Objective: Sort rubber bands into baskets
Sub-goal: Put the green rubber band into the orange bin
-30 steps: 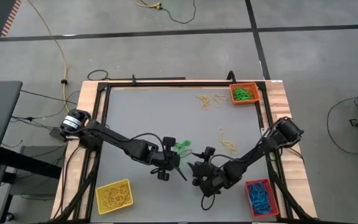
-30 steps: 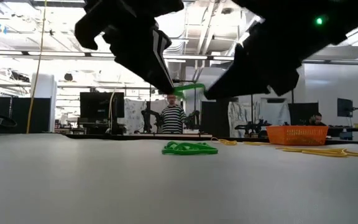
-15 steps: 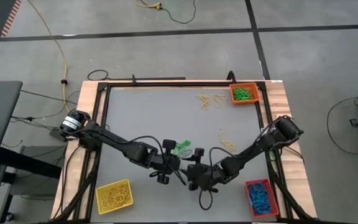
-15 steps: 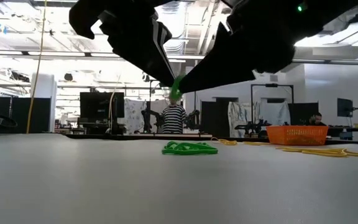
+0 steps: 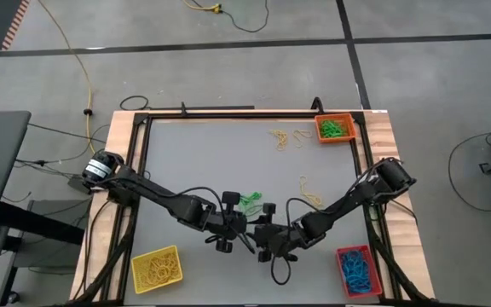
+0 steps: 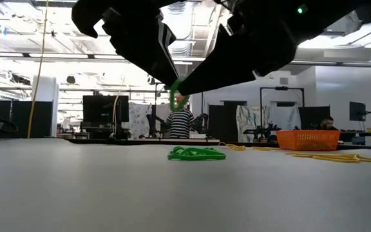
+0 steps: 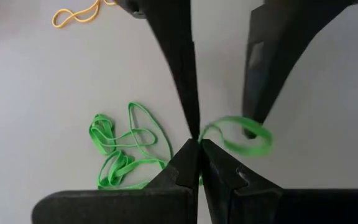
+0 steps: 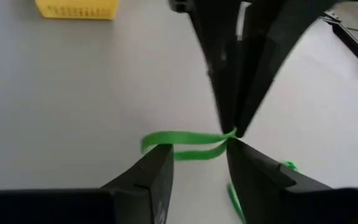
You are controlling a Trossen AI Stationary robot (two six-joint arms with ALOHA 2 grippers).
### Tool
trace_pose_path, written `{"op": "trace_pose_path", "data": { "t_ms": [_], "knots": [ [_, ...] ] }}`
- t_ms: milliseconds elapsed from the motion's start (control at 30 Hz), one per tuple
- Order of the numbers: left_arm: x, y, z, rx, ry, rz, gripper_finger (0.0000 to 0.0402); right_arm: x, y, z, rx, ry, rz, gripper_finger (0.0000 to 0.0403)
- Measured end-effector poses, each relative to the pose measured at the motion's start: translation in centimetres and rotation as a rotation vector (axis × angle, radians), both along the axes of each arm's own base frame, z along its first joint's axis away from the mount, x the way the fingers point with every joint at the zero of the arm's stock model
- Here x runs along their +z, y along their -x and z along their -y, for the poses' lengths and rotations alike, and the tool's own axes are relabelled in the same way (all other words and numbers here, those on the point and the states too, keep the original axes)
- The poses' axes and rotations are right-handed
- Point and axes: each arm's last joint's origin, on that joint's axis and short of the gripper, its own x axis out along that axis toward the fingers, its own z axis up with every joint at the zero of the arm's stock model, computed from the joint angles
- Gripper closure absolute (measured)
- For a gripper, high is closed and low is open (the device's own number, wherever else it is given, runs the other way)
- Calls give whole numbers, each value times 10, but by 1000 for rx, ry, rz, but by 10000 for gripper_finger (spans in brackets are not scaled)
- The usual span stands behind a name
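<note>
High view: over the grey surface (image 5: 194, 162), left gripper (image 5: 247, 236) and right gripper (image 5: 259, 239) meet. Left fingers (image 7: 188, 171) pinch one green rubber band (image 7: 238, 135) aloft; right fingers (image 8: 157, 171), parted, straddle it. Green pile (image 5: 249, 201) lies beside.

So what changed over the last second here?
The right gripper moved in toward the left gripper, which stays shut on a green band held above the table. The right fingers have narrowed and now straddle that band, not yet clamped. The green pile, loose yellow bands and the three baskets have not moved.
</note>
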Motion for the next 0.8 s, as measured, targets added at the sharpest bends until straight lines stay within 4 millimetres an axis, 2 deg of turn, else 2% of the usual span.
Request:
{"op": "trace_pose_path", "data": {
  "t_ms": [167, 433, 800],
  "knots": [
    [0, 2, 6, -16, 5, 4, 401, 0, -3, 6, -15, 5, -1, 273],
    [1, 4, 16, -46, 8, 24, 401, -1, -8, 17, 2, -27, -20, 380],
    [0, 6, 18, -45, 8, 9, 401, -3, -7, 17, 13, -23, -47, 384]
  ]
}}
